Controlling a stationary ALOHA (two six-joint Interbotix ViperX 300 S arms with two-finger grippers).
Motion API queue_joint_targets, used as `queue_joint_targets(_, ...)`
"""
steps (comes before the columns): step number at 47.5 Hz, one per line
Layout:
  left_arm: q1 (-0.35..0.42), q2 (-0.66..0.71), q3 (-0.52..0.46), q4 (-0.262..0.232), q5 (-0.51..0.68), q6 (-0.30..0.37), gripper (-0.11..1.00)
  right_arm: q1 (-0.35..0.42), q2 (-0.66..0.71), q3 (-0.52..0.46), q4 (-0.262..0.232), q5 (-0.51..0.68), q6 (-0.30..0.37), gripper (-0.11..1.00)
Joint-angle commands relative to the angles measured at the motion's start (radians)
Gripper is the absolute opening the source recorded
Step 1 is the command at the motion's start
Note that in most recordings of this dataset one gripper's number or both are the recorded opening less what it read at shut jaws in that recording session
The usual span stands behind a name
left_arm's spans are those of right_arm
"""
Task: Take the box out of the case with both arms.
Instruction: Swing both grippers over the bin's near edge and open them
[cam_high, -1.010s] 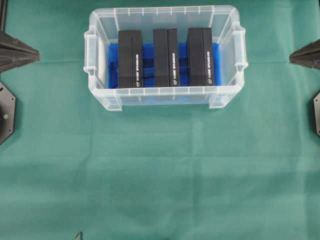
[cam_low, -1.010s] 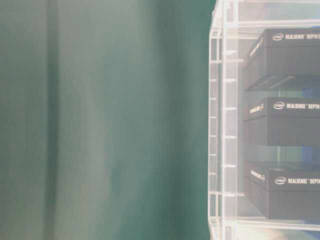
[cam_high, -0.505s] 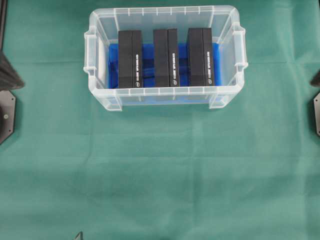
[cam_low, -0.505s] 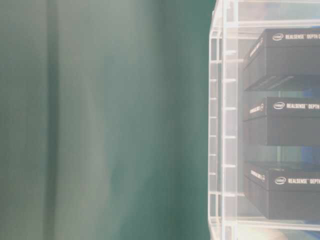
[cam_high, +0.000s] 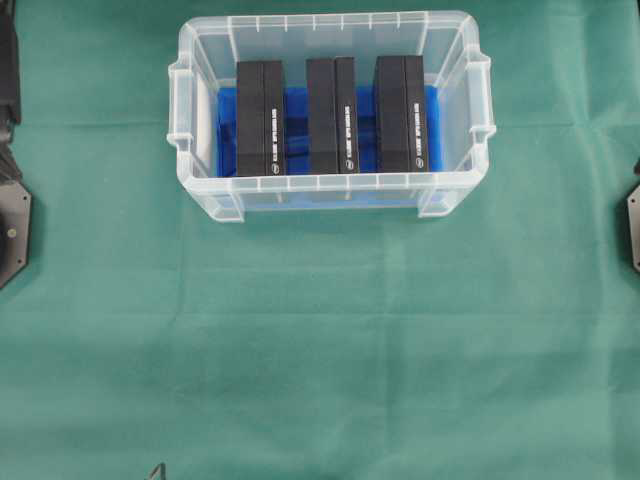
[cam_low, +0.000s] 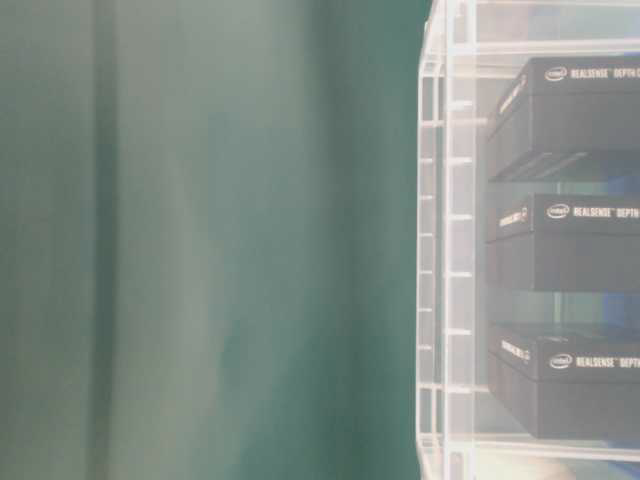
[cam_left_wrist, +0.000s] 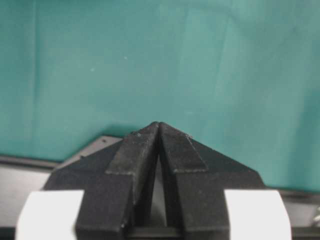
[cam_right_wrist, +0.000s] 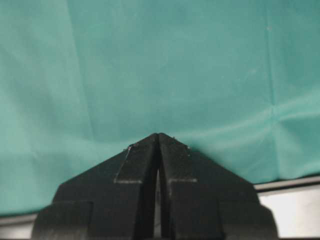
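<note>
Looking down from overhead, you see the case (cam_high: 330, 110), a clear plastic bin with rim handles at its short ends, sitting toward the far side of the surface (cam_high: 320, 350), which is covered in green cloth. A blue sheet (cam_high: 297, 125) lines its floor, and 3 black boxes stand on edge inside it in a row: the left box (cam_high: 261, 118), the middle box (cam_high: 331, 115) and the right box (cam_high: 400, 113), with gaps between them.

The table-level view, turned sideways, gives you what the overhead cannot: white lettering reading "REALSENSE" on the box faces, seen through the ribbed clear wall.

The wrist views show you the hands. Your left hand (cam_left_wrist: 158, 125) has its black fingers pressed together at the tips, gripping nothing, above bare green cloth. Your right hand (cam_right_wrist: 157, 135) is likewise closed and empty over the cloth
</note>
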Motion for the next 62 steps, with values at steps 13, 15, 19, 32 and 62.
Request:
queue_joint_targets(13, -0.005, 0.006, -0.026, 0.021, -0.002, -0.621, 0.00, -0.021, 0.037, -0.026, -0.029, 0.000, 0.629, 0.01)
queue_joint_targets(15, -0.005, 0.006, -0.026, 0.021, -0.003, -0.729, 0.00, -0.021, 0.040, -0.026, -0.037, 0.000, 0.753, 0.01)
queue_joint_targets(19, -0.005, 0.008, -0.026, 0.021, -0.003, -0.882, 0.00, -0.023, 0.041, -0.026, -0.054, 0.000, 0.919, 0.01)
queue_joint_targets(32, -0.005, 0.008, -0.026, 0.023, -0.002, -1.200, 0.00, -0.023, 0.043, -0.026, -0.078, 0.002, 1.193, 0.01)
queue_joint_targets(62, 0.285, 0.023, -0.038, 0.035, 0.009, -0.930, 0.00, -0.293, 0.095, -0.043, -0.133, -0.002, 0.907, 0.01)
